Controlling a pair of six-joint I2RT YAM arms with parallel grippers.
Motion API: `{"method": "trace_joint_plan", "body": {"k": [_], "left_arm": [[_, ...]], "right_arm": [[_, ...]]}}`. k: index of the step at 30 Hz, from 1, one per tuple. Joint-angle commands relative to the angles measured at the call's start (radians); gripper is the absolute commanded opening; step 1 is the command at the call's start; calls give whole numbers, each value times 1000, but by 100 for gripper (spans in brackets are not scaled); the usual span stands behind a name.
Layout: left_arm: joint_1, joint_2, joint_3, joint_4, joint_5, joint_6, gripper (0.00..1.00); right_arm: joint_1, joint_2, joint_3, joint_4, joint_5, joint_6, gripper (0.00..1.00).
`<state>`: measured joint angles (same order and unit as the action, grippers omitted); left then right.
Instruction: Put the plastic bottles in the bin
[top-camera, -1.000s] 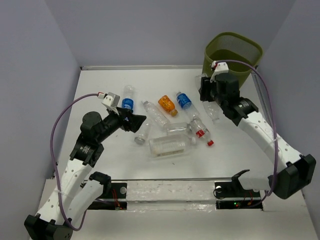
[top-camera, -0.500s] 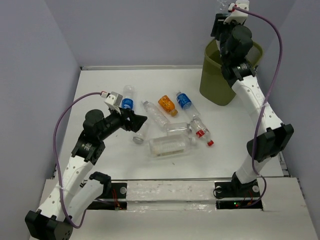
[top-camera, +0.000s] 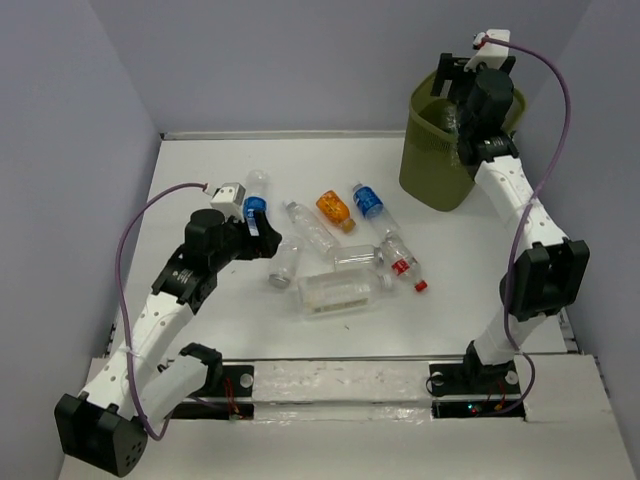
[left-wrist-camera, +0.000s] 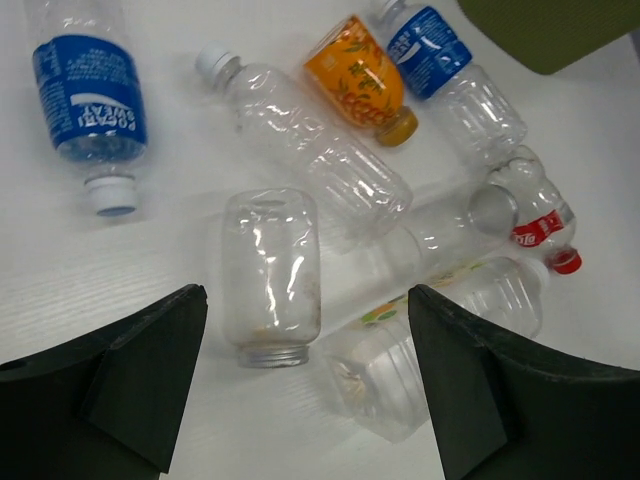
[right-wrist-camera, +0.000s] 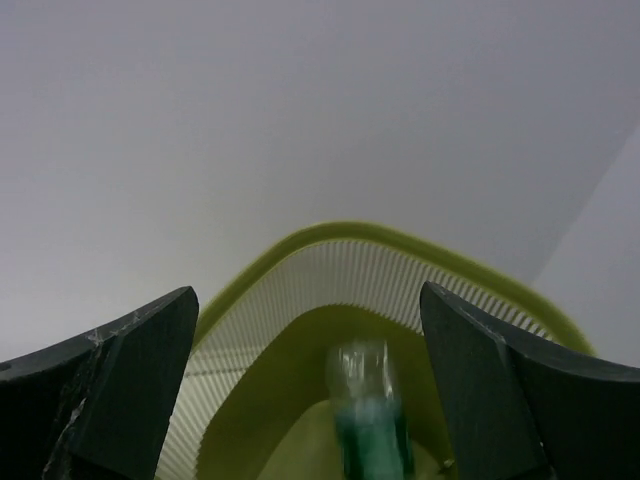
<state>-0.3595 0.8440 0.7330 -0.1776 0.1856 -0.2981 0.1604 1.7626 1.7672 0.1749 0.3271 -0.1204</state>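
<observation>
Spread wide and empty, the left gripper (left-wrist-camera: 305, 300) hangs over a capless clear bottle (left-wrist-camera: 270, 275) lying on the table (top-camera: 200, 170), its long axis square to the closing line, while the right gripper (right-wrist-camera: 308, 292), equally spread and empty, is over the bin (top-camera: 432, 180).

Bottles (top-camera: 340, 290) crowd table (top-camera: 200, 170) ctr; bin (top-camera: 432, 175) mouth free under R gripper (right-wrist-camera: 308, 292).

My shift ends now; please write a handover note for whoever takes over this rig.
Left gripper open, hovering over a clear bottle on the table.
Right gripper open above the bin; a blurred bottle shows inside it.
Done: at least that one binned.
Left: about eight bottles lying on the table, including the orange one and the large one.
</observation>
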Motion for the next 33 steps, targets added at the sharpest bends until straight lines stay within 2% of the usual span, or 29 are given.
{"method": "trace_joint_plan", "body": {"k": [1, 6, 10, 14, 17, 19, 23, 28, 29, 33], "left_arm": [[-16, 3, 62, -105, -115, -42, 92], [-21, 163, 78, -126, -124, -41, 96], [-44, 298, 114, -132, -92, -10, 98], [-62, 397, 146, -137, -49, 7, 99], [-82, 452, 169, -132, -109, 1, 99], [-87, 493, 178, -134, -146, -6, 99], [-98, 559, 180, -135, -175, -19, 99], [-99, 628, 181, -138, -235, -24, 98], [-99, 647, 184, -138, -238, -24, 97], [-101, 678, 206, -146, -239, -16, 82]], "right_arm": [[51, -223, -128, 32, -173, 175, 95], [307, -362, -472, 55, -188, 249, 94], [379, -423, -664, 40, -233, 355, 94], [401, -454, -788, -35, -240, 392, 95], [401, -486, -895, -103, -220, 413, 96], [401, -514, -946, -124, -154, 415, 96], [401, -525, -1000, -234, -70, 410, 92], [401, -519, -1035, -262, -25, 412, 84], [387, -512, -1032, -271, -19, 424, 84], [366, -488, -1022, -290, -65, 427, 84]]}}
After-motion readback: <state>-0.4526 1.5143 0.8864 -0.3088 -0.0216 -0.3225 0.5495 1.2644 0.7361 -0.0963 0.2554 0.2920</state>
